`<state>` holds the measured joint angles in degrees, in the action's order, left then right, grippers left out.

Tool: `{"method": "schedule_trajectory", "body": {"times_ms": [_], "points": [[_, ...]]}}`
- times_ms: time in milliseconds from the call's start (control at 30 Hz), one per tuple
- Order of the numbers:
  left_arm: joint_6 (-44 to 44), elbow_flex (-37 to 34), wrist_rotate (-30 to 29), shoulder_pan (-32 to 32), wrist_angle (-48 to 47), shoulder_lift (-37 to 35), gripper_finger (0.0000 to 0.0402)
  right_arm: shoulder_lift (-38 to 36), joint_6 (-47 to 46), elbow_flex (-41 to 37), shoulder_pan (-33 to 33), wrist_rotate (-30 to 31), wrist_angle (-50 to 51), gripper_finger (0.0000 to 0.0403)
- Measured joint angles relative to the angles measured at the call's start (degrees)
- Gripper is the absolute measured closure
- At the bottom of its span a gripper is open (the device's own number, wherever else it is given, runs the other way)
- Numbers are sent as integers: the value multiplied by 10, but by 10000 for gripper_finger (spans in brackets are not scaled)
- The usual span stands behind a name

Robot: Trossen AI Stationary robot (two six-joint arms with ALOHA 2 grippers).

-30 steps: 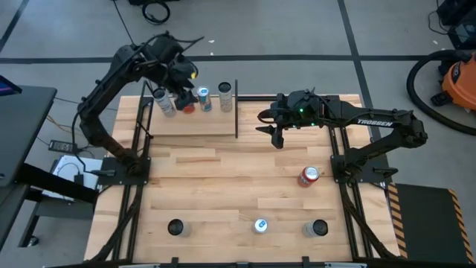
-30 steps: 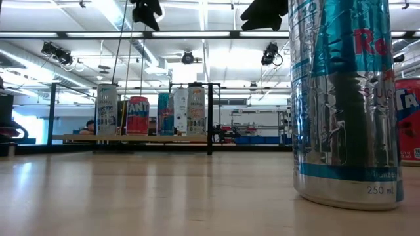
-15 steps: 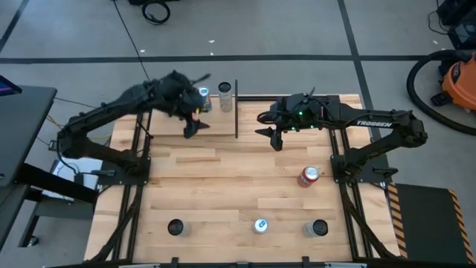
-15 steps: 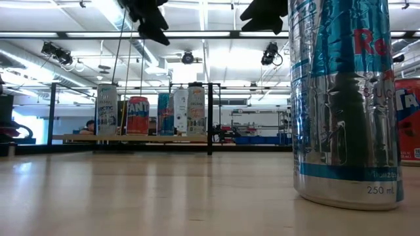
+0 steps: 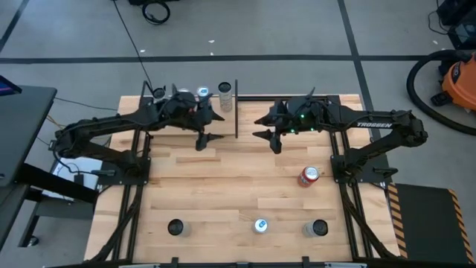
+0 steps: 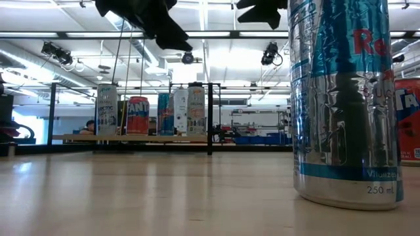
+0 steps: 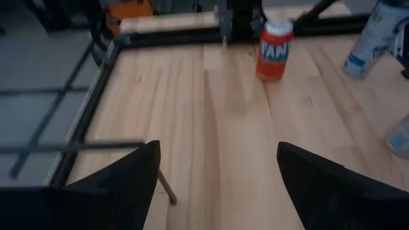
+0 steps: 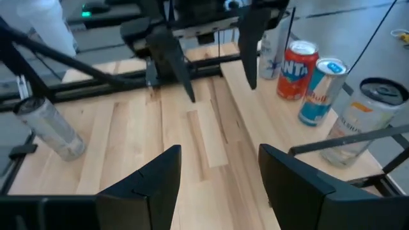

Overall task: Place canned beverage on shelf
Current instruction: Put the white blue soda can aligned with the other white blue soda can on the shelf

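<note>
We see four cans on the shelf (image 5: 186, 123) at the counter's far-left corner. Left gripper (image 5: 209, 139) and right gripper (image 5: 266, 138) hover nearby, jaws parted and empty, presumably freed to fetch the red can (image 5: 309, 176) near the right edge.

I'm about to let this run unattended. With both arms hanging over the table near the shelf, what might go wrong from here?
1. The left end effector and right end effector hang open and empty, facing each other across the shelf's black post; a careless move might clip it or each other.
2. Four cans stand close together on the shelf, so another placement may topple one.
3. The red can sits near the right arm's base, awkward to reach.
</note>
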<state>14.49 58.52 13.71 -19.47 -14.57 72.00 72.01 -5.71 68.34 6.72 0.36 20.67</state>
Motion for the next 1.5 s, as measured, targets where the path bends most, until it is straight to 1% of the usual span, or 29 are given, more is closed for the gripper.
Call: {"method": "schedule_trajectory", "body": {"times_ms": [100,200,333,400,567,700,800,900,967,1100,1333,1500], "points": [[2,-13,1,2,26,0,86,0,-3,0,0,0,-29,186],[2,-38,1,5,65,0,86,0,-34,0,0,-7,-67,186],[-2,-92,0,9,125,0,86,0,-75,0,0,-32,-82,186],[-2,-105,1,11,159,0,86,0,-89,0,0,-46,-93,186],[-26,-101,1,11,197,0,86,0,-145,0,9,-89,-145,186],[-66,-97,1,14,192,-1,86,0,-168,0,13,-92,-223,186],[-78,-98,1,20,181,0,86,0,-165,0,13,-88,-262,186],[-64,-98,1,28,182,0,86,0,-138,0,13,-93,-280,186],[-57,-98,1,35,183,0,86,0,-136,0,13,-98,-279,186],[-49,-98,1,49,185,0,86,0,-119,0,13,-140,-276,186],[-48,-98,1,62,198,0,86,0,-112,0,13,-147,-268,184],[-48,-98,1,62,193,0,86,0,-94,0,7,-163,-267,169]]}}
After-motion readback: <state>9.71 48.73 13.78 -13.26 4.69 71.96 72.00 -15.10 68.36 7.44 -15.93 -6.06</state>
